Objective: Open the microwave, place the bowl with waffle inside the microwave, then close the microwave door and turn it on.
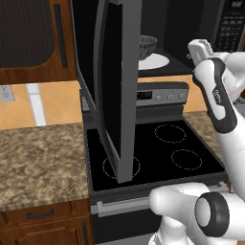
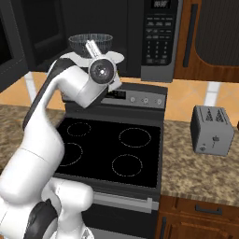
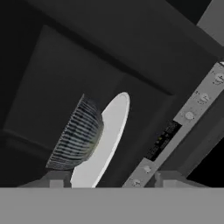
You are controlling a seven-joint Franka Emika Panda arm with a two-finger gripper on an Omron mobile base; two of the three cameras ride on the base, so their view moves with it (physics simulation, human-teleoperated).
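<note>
Microwave (image 2: 140,42) open: microwave door (image 1: 115,91) swung out toward the camera, standing edge-on through the centre of the left base view, over the left burners of the stove (image 1: 162,148). Bowl (image 1: 147,45) seated upright on the white turntable (image 1: 155,61) inside the cavity, top centre of the left base view; same bowl at upper left of the right base view, partly behind the wrist. Waffle not discernible; bowl interior hidden from every angle.

Gripper (image 3: 105,181) at the bottom edge of the hand view, finger tips (image 3: 54,180) parted either side of the turntable's near edge, with nothing between them. Jaws released, clear of the bowl, which lies just beyond. Hand rolled, so the bowl appears on its side in that view.

Placement step judged complete; door closure and start button judged outstanding. Keypad (image 2: 157,35) at upper right of the right base view, untouched. Toaster (image 2: 212,130) on the counter at right, well apart from the work.

Handling judgement: bowl rigid, glazed, probably light and slick, liable to chip; best left alone now. Door stiff, hinged at its left, wide; best pushed on the outer face near the free edge or handle side, with steady contact. Risk noted: arm sits between door and cavity, so withdrawal needed before the swing, with care not to nudge the bowl off the turntable.
</note>
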